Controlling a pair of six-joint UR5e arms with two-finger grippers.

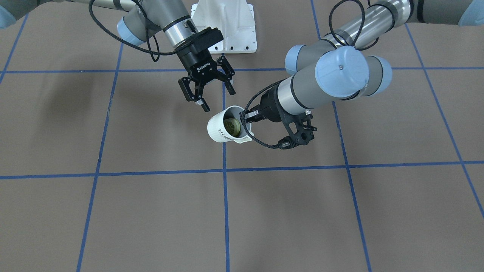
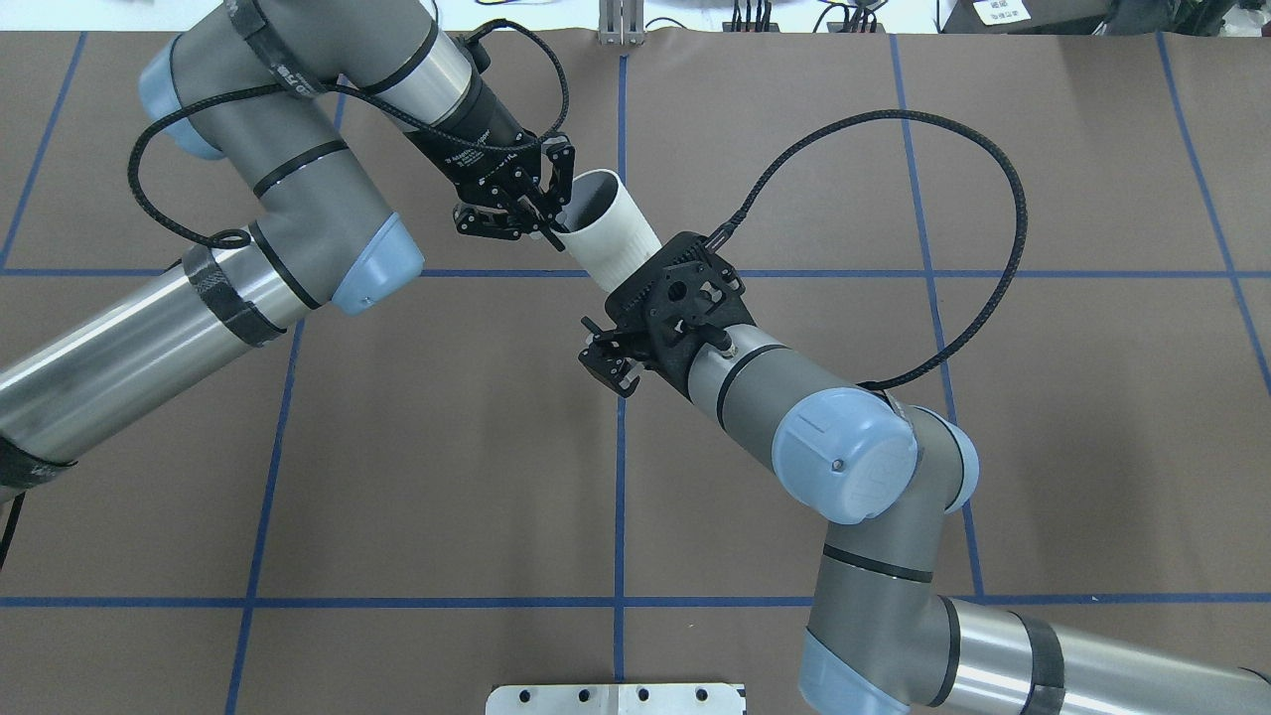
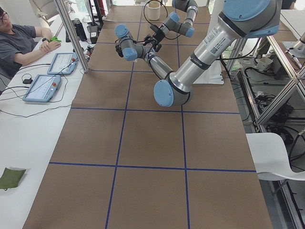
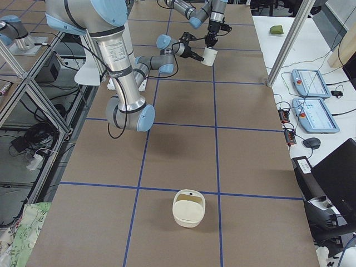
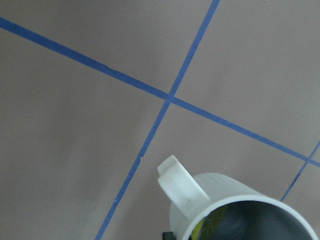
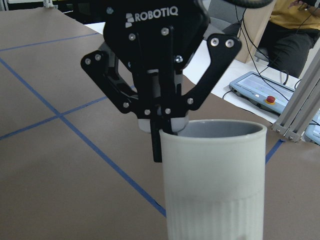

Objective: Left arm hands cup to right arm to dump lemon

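Note:
The off-white ribbed cup (image 1: 221, 130) hangs tilted in the air over the table's middle, mouth toward the operators' side. The yellow-green lemon (image 1: 231, 127) lies inside it. My left gripper (image 1: 247, 117) is shut on the cup's rim. The overhead view shows the same grip, with the left gripper (image 2: 551, 214) on the cup (image 2: 611, 238). My right gripper (image 1: 218, 100) is open, with its fingertips just short of the cup on the robot's side and no contact that I can see. The right wrist view shows the cup (image 6: 212, 185) close ahead. The left wrist view shows its handle (image 5: 181, 185).
A cream container (image 4: 189, 207) stands on the table near the end on my right. The white robot base plate (image 1: 227, 30) sits behind the grippers. Tablets (image 4: 308, 83) lie on the operators' bench. Blue tape lines cross the brown table (image 1: 151, 211).

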